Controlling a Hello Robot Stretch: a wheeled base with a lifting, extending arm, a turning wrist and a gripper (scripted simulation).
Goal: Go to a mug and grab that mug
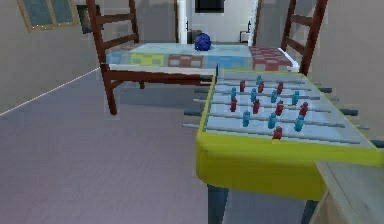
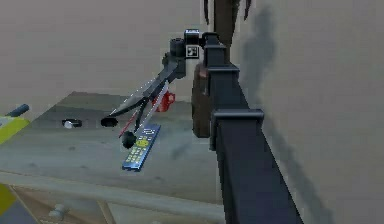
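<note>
Pincer (image 2: 121,128) with two fingers (image 2: 145,90) near one remote (image 2: 140,152)

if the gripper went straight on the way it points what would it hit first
Probably the pale tabletop by the remote. Depth is unclear.
</note>
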